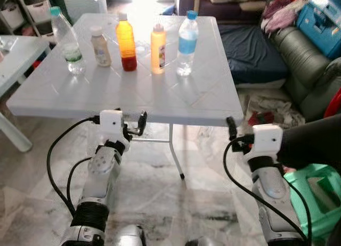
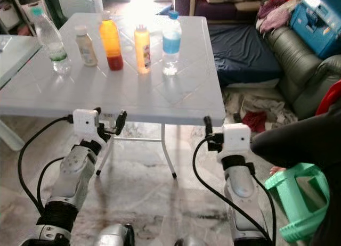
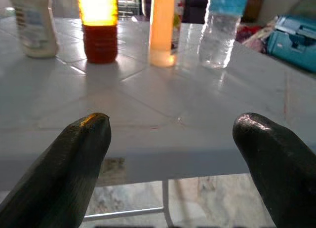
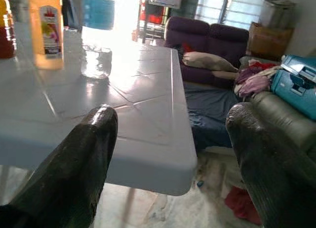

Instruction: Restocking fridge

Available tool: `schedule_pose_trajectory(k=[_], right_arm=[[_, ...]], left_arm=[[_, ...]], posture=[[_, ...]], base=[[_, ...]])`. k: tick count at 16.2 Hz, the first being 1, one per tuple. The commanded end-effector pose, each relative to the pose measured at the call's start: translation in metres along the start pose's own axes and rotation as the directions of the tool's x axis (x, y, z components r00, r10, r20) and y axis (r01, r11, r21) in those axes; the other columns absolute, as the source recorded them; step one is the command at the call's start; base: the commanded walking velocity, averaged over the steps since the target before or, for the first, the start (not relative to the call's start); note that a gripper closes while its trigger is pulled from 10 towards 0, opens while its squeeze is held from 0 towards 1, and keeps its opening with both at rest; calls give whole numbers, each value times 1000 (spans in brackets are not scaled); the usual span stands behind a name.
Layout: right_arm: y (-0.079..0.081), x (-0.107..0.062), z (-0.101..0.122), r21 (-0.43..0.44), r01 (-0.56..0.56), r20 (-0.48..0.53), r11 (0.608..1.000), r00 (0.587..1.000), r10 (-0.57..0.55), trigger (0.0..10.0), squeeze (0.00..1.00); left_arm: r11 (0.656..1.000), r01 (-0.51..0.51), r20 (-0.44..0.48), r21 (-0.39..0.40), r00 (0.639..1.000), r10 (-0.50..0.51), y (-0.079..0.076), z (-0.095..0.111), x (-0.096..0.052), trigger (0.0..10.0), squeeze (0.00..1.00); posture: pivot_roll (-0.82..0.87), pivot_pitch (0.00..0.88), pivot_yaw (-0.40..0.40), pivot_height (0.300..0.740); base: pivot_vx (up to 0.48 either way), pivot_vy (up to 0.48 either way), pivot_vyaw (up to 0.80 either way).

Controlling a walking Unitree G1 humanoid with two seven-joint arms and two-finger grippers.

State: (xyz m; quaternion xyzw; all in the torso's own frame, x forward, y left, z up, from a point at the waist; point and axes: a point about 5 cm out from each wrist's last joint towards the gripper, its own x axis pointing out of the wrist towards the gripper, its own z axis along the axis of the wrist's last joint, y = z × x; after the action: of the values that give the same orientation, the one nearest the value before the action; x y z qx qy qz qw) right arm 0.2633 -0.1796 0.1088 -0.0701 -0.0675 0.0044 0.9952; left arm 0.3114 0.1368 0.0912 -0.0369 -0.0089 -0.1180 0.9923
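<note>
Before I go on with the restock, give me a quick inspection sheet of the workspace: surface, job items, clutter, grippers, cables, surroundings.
Surface: white table, near half bare.
Job's things: five bottles upright in a row toward the far side, apart from each other: clear bottle with teal cap, small cream bottle, orange-red juice bottle, yellow juice bottle, water bottle with blue label.
Clutter: nothing seen on the table.
Grippers: left gripper and right gripper both open, holding nothing, level with the table's near edge, short of the bottles.
Cables: black cables loop free beside each forearm.
Surroundings: green stool by the right arm; sofa with clothes; second white table to the left.
</note>
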Motion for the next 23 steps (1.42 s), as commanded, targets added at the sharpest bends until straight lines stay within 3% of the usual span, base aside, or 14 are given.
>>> schedule_pose_trajectory(k=[1, 7, 10, 14, 17, 23], right_arm=[[0, 0, 6, 1, 5, 26, 1000, 1000, -5, 10000, 0], [8, 9, 14, 2, -21, 46, 1000, 999, 21, 10000, 0], [15, 16, 34, -24, -71, 129, 997, 989, 74, 10000, 0], [14, 16, 34, -24, -76, 124, 997, 989, 79, 10000, 0], [14, 14, 33, -21, -74, 113, 997, 991, 76, 10000, 0], [16, 16, 31, 4, -71, 102, 997, 992, 70, 10000, 0]], left_arm=[[1000, 21, -12, 13, 1000, -21, -1, -1, 3, 10000, 0], [1000, 14, 4, 2, 1000, -14, 3, -1, -6, 10000, 0], [1000, -5, 39, -1, 999, 5, 8, 8, -6, 10000, 0], [1000, -3, 73, 6, 997, 3, 9, 17, -3, 10000, 0], [1000, -5, 88, 7, 996, 5, 11, 23, -1, 10000, 0], [1000, 11, 99, 2, 995, -11, 7, 23, -3, 10000, 0]], posture=[[-82, 73, 30, 740], [-47, 89, 3, 740], [-38, 95, -10, 740], [-42, 97, -17, 740], [-43, 99, -19, 740], [-33, 101, -25, 740]], base=[[0, 0, 0], [0, 0, 0], [0, 0, 242], [0, 0, 786], [0, 0, 0], [336, 0, 0]])
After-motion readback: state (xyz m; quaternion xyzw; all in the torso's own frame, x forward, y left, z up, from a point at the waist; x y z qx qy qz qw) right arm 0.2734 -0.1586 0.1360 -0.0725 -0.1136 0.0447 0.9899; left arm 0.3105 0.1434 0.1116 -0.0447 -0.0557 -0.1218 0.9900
